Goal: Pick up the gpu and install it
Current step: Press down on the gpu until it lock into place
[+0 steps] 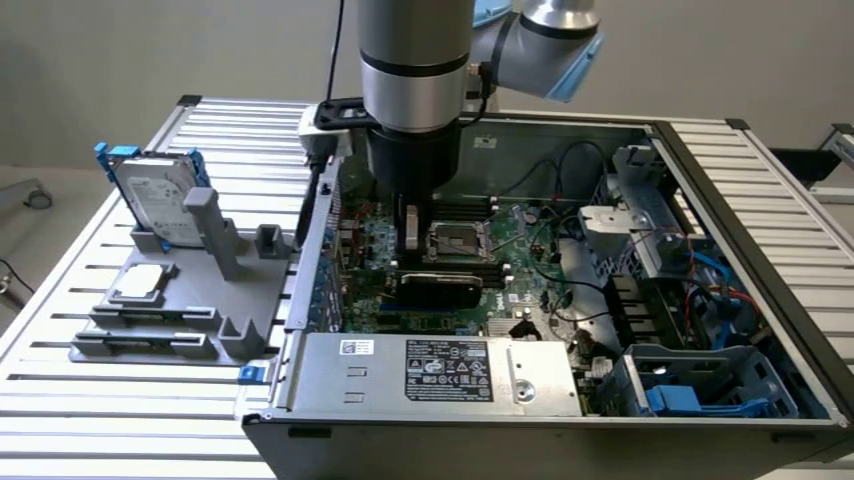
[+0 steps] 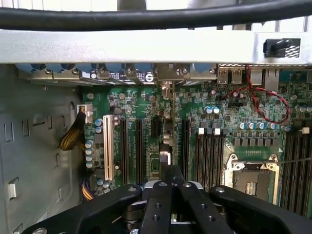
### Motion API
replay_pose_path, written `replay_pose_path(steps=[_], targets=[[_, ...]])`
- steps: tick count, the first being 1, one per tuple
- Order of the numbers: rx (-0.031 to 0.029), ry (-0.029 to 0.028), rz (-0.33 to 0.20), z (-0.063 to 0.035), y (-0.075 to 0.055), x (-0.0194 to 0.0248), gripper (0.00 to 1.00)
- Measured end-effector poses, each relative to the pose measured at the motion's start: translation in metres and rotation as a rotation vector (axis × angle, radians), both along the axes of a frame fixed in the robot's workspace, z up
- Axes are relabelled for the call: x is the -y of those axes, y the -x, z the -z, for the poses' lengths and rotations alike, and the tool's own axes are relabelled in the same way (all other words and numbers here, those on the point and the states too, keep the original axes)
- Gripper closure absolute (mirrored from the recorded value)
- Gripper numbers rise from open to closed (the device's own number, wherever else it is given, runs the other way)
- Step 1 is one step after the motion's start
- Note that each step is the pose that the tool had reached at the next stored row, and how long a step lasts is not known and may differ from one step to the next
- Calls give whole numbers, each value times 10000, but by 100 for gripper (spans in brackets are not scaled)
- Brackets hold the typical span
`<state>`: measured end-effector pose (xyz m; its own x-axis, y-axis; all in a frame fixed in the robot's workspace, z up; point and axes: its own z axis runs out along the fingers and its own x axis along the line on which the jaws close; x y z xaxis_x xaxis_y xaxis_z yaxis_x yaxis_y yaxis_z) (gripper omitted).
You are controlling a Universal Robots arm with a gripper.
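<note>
Ribbed aluminium slats form the table (image 1: 80, 380) carrying an open steel computer case (image 1: 400, 405) and a grey plastic fixture (image 1: 200, 300) holding one silver hard drive (image 1: 154, 195). Inside, the fingers (image 2: 170, 187) stand narrow, pinched on the gpu (image 1: 434, 288), a flat black-shrouded card standing on edge over the green motherboard (image 2: 214, 122).

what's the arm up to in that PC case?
The arm has its gripper shut on the gpu and is holding it edge-down inside the open case, over the motherboard. In the wrist view the card lines up with the expansion slots, its bracket end toward the rear wall of the case. Whether it is fully seated can't be told. On the exterior view's left, a hard drive stands in a grey holder outside the case.
</note>
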<state>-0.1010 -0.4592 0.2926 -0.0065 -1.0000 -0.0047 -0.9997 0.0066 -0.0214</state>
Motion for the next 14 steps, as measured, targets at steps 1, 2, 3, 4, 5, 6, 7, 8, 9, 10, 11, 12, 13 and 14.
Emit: replay_pose_path(steps=[1, 2, 3, 4, 5, 6, 7, 8, 9, 10, 11, 12, 13, 14], targets=[[1, -1, 0, 18, 1, -2, 89], [1, -2, 1, 36, 1, -4, 89], [0, -3, 1, 54, 1, -7, 89], [1, -7, 1, 74, 1, -10, 89], [1, -16, 1, 89, 1, -13, 89], [1, -27, 0, 104, 1, -16, 89], [0, -38, 1, 117, 1, -23, 89], [1, -55, 2, 128, 1, -30, 89], [1, -76, 1, 137, 1, -37, 89], [0, -98, 1, 143, 1, -45, 89], [1, -119, 1, 149, 0, -50, 89], [1, -132, 0, 153, 0, -52, 89], [-1, -138, 0, 155, 0, -52, 89], [-1, -142, 0, 158, 0, -54, 89]])
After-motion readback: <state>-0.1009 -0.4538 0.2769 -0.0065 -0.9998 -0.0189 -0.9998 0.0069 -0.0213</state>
